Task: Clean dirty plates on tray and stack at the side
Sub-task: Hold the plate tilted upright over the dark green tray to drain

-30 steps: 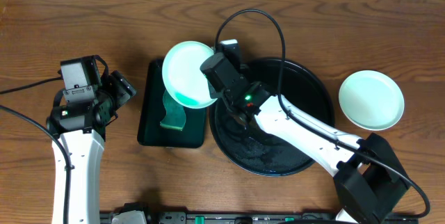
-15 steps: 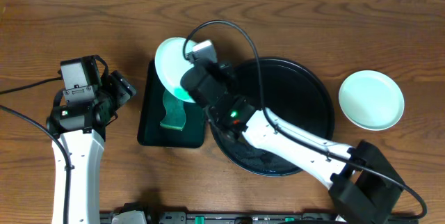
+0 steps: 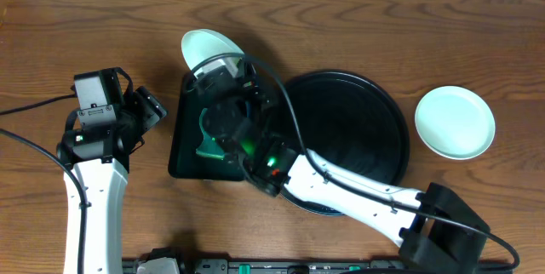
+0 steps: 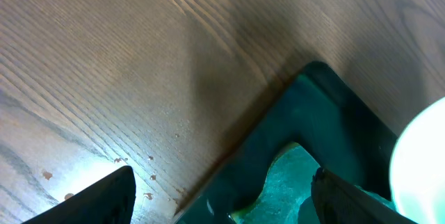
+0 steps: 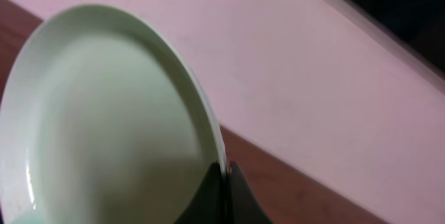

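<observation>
Wood grain runs in long brown streaks across the table (image 3: 51,19) beneath both my arms. My right gripper (image 5: 224,177) is pinched tight on the thin rim of a plate (image 5: 104,126). It is pale mint, round and shallow, with a smooth glossy face. I hold it tipped up on edge over the far end of the small tray (image 3: 180,151), so from overhead it shows as a narrow oval.

That small tray is rectangular with rounded corners, dark and shiny with a teal sheen. A green sponge (image 4: 292,182) with a wavy cut edge and a rough, porous look lies inside it.

The round tray (image 3: 379,108) sits just right of it, wide, black and glossy with a raised rim. My right arm crosses its left and near parts, so I cannot tell whether the two trays touch.

A second plate (image 3: 455,122), the same pale mint and smooth, lies flat on the wood just right of the round tray, not touching it.

My left gripper (image 3: 149,106) hangs left of the small tray above bare wood, its jaws spread wide and holding nothing.
</observation>
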### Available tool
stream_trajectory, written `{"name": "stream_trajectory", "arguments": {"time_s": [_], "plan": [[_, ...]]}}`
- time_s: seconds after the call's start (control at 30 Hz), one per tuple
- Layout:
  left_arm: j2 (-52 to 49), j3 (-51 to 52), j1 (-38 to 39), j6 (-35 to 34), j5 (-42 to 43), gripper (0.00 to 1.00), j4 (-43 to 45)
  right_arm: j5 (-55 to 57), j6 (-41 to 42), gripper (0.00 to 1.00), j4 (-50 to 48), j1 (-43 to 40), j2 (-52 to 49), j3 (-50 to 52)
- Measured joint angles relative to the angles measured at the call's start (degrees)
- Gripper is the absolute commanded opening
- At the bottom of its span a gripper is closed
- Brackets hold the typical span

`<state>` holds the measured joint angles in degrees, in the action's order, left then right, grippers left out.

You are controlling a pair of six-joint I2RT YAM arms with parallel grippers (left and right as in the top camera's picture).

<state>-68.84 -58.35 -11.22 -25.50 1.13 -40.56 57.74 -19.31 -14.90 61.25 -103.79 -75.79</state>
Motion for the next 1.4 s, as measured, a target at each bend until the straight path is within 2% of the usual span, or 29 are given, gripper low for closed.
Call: {"name": "stream_trajectory", "arguments": {"time_s": [0.3,0.7,0.93,1.4], "plan": [[0.0,0.0,0.0,0.0,0.0,0.81,0.0,7.4,-18.0,0.01,-14.2,4.5,0.0,0.0],[0.0,0.0,0.0,0.0,0.0,0.81,0.0,10.4,-33.5,0.01,-22.6,8.8,0.0,0.0],[0.0,0.0,0.0,0.0,0.0,0.81,0.0,11.0,-37.1,0.01,-23.5,9.4,0.0,0.0],[0.0,0.0,0.0,0.0,0.0,0.81,0.0,11.2,-38.0,0.01,-23.6,9.4,0.0,0.0]]}}
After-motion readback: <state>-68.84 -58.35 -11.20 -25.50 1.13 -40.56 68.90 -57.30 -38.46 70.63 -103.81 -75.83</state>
